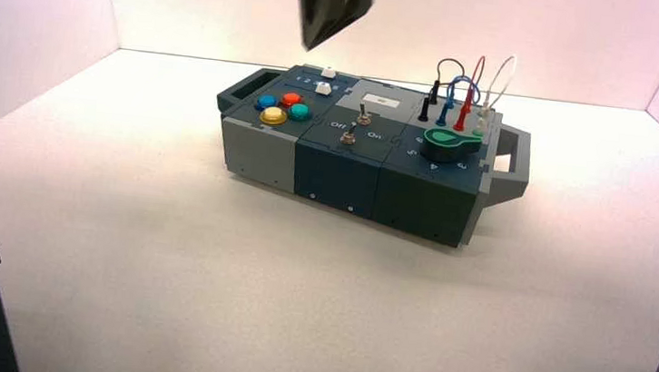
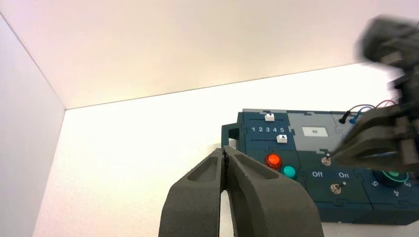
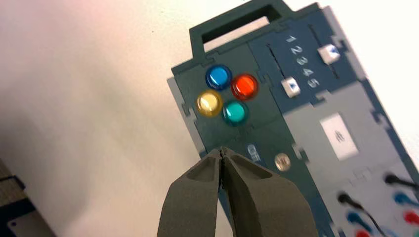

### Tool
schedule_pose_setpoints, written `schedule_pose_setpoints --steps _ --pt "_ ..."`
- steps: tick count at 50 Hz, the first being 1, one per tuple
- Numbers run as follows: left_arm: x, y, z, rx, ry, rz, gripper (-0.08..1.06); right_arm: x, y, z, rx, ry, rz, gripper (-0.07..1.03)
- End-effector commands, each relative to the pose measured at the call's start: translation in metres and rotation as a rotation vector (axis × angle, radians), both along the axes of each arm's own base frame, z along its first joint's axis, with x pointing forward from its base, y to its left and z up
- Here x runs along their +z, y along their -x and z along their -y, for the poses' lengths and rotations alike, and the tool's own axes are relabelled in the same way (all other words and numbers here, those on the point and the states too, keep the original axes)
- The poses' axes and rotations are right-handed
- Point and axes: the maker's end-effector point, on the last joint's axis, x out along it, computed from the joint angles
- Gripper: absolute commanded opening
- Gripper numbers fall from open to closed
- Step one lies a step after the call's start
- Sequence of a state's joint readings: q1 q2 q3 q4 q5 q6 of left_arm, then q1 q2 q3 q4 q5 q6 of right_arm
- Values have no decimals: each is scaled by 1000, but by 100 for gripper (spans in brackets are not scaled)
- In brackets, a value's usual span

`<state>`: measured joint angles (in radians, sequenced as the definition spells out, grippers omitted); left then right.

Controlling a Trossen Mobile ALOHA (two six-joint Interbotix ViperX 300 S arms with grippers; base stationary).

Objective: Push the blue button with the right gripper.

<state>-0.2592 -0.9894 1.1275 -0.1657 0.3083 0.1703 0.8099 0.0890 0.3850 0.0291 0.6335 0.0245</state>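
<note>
The right end effector, its fingers pressed together, is hovering above the box; the blue button is lying lower, leftward, on the box's left end. The left end effector is waiting back from it.

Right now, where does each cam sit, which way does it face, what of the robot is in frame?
High: above and behind the arms, down at the box; one gripper at top, dark arm parts in both lower corners.
Left wrist: on the left arm, over box and back wall; own jaws shut, other arm at one edge.
Right wrist: on the right arm, down at the box; own jaws shut.
Both wrist views share the red button.
</note>
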Motion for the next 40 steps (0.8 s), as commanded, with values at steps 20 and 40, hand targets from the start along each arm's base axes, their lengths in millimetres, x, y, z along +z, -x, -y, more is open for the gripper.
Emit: schedule_pose_setpoints --steps 20,40 --pt "20 0 1 -1 19 55 -3 -12 -41 -48 15 8 -7 -2" --pt "21 0 1 -1 20 59 -3 -34 -49 -57 15 41 -41 -2"
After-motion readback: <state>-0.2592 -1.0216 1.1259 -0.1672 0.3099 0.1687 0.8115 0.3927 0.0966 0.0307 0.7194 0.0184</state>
